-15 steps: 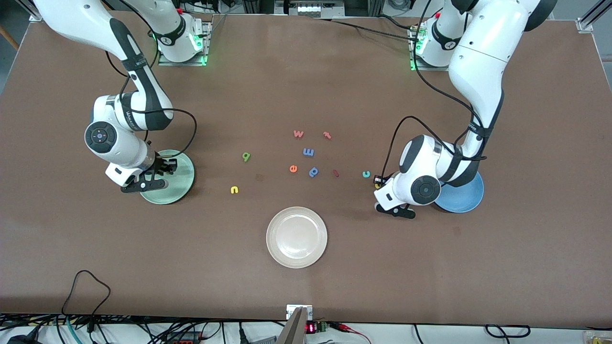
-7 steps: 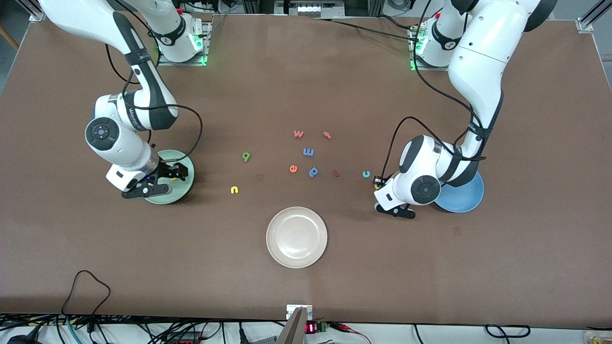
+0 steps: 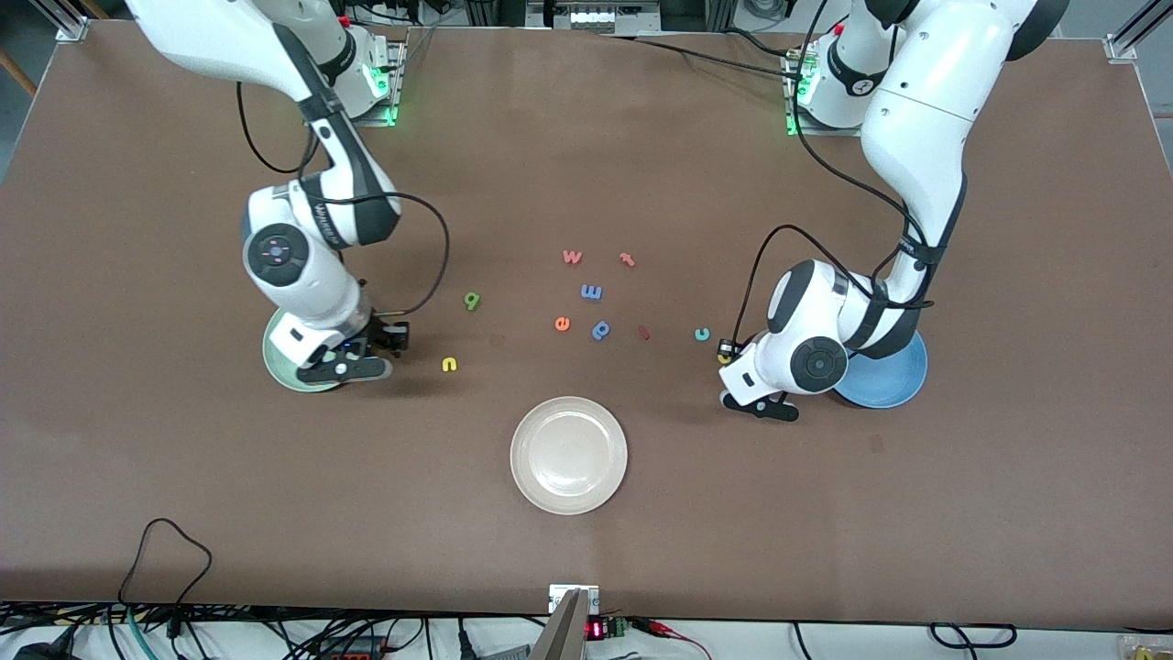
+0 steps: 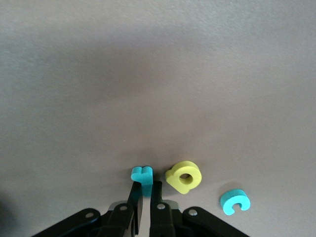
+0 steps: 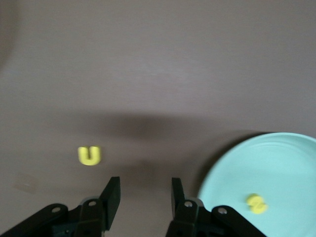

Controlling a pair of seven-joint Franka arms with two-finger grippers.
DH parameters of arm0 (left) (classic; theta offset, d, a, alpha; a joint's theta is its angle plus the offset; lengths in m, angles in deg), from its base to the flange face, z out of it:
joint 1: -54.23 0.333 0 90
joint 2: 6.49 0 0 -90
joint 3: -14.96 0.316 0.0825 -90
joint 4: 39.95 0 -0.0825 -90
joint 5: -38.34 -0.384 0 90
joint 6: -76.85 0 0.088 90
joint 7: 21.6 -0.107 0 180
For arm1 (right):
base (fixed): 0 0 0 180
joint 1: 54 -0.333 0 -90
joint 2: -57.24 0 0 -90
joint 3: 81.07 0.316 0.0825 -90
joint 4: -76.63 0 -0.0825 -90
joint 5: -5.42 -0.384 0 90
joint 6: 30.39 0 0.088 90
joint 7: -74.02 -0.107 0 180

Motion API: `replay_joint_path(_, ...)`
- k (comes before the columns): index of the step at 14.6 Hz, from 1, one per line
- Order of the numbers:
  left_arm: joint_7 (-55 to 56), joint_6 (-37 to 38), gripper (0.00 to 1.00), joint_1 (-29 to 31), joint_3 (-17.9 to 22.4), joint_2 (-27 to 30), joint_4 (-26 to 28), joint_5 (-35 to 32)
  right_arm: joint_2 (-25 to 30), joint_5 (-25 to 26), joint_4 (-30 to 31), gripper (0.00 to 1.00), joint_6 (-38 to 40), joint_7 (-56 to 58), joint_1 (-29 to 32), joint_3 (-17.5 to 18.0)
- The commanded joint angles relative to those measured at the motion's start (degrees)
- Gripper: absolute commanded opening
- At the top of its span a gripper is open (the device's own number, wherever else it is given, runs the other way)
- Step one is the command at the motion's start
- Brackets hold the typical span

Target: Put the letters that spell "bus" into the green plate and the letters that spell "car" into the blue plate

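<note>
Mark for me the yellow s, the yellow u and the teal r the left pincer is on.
yellow s (image 5: 256,203), right wrist view, middle of the letter, lying in the green plate (image 5: 276,163).
yellow u (image 5: 89,155), right wrist view, its curved base.
teal r (image 4: 141,174), left wrist view, exposed end above the left pincer (image 4: 146,195).

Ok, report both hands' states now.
Left hand: shut on the small teal letter r.
Right hand: open, empty.
</note>
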Motion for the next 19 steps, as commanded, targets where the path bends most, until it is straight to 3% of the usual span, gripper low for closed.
replay_joint_path(1, -3.13, 2.18, 0.00, 3.02, 0.06, 4.29, 1.27, 0.23, -4.30, -0.37, -5.73, 0.50, 2.12, -1.91, -1.89, -0.26)
replay_joint_path(5, -12.62, 10.27, 0.01, 14.17, 0.06, 9.31, 1.01, 0.23, -7.99, -0.54, -8.45, 0.52, 1.59, -2.69, -2.42, -0.26)
replay_joint_path(8, -14.14, 11.96, 0.01, 18.06, 0.32, 10.11, 1.80, -0.29, -10.81, -0.54, -11.09, 0.52, 1.50, -3.14, -3.83, -0.26)
replay_joint_path(11, -14.22, 10.99, 0.22, 18.50, 0.32, 7.66, 2.07, -1.79, -12.74, -1.68, -11.27, 0.52, 1.50, -6.56, -5.50, -0.26)
replay_joint_path(12, -14.22, 9.94, 0.46, 18.42, 0.32, 6.87, 2.06, -1.88, -13.36, -1.69, -11.36, 0.52, 1.41, -6.83, -6.29, -0.26)
replay_joint_path(13, -14.14, 9.67, 0.54, 18.42, 0.32, 6.34, 2.06, -1.88, -13.89, -1.69, -11.62, 0.52, 0.98, -6.74, -6.29, -0.26)
replay_joint_path(14, -14.14, 9.67, 0.70, 18.24, 0.32, 6.33, 2.06, -1.88, -14.33, -1.69, -11.62, 0.52, 0.63, -6.74, -6.38, -0.26)
replay_joint_path(17, -14.05, 11.86, 0.72, 17.72, -0.29, 7.30, 1.19, -1.79, -14.94, -1.60, -11.62, 0.52, 0.62, -7.01, -6.82, -0.26)
replay_joint_path(19, -12.82, 11.87, 0.56, 15.44, -1.78, 7.65, 0.83, -1.53, -14.95, -1.25, -11.62, 0.52, 0.62, -6.57, -6.65, -0.26)
